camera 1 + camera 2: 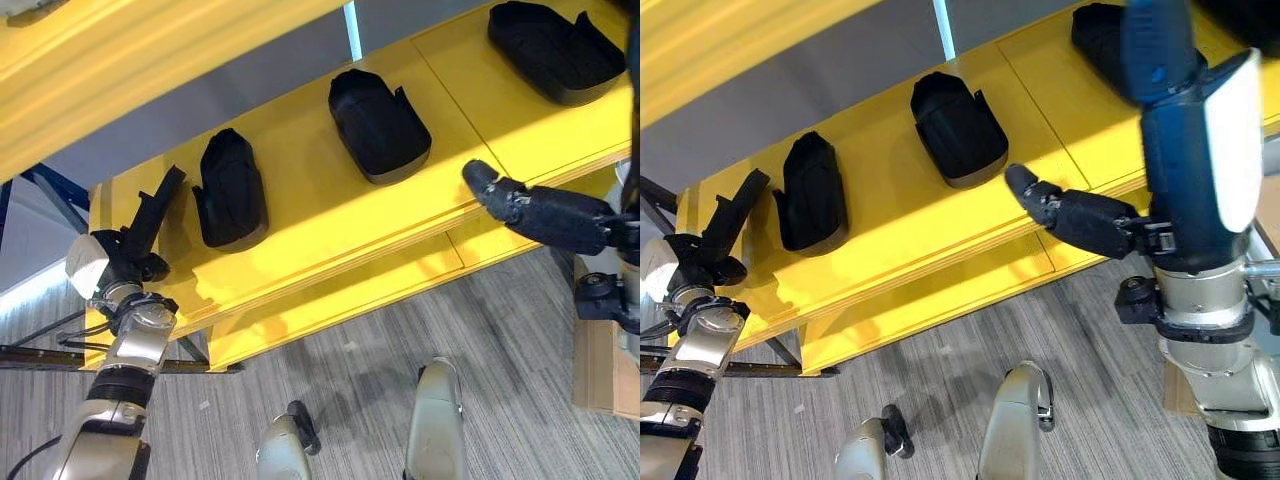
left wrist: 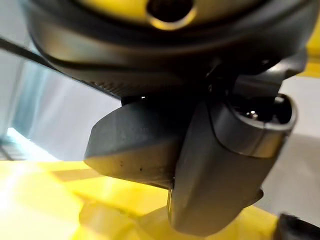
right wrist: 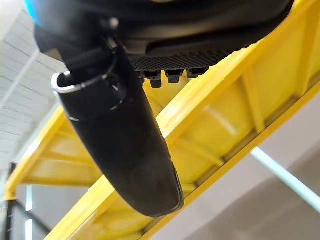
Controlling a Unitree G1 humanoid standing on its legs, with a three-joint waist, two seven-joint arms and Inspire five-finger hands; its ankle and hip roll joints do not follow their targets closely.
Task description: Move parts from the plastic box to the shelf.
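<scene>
Resting on the yellow shelf [image 1: 300,215], three black parts [image 1: 378,124] look delivered, while the left hand's fingers cannot be judged and the right hand's are open.

Three black parts [image 1: 379,124] on yellow shelf [image 1: 300,215], robot hands at edges.

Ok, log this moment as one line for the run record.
shelf: three black parts in a row | left hand: straight, at shelf's left end, holds a black part | right hand: extended at shelf's front edge, holds nothing
</scene>
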